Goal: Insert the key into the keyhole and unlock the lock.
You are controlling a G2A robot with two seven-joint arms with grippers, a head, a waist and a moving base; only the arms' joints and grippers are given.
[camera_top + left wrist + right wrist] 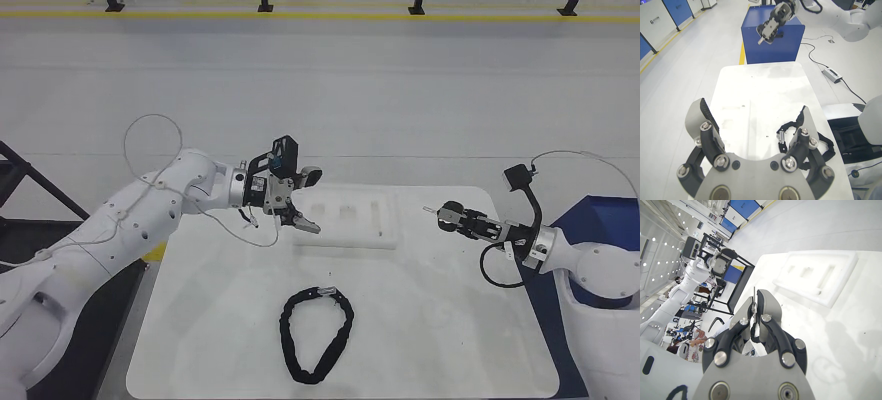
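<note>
Aloft, both arms over the table (450, 330) (right jaws tight on key (754, 295))

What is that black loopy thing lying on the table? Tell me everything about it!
It is the lock: a closed loop that looks like a chain inside a wrinkly black cloth sleeve. Its two ends meet at a small shiny metal cylinder. It lies flat on the white table, on the side nearer the robot. Nothing touches it except the table.
</note>
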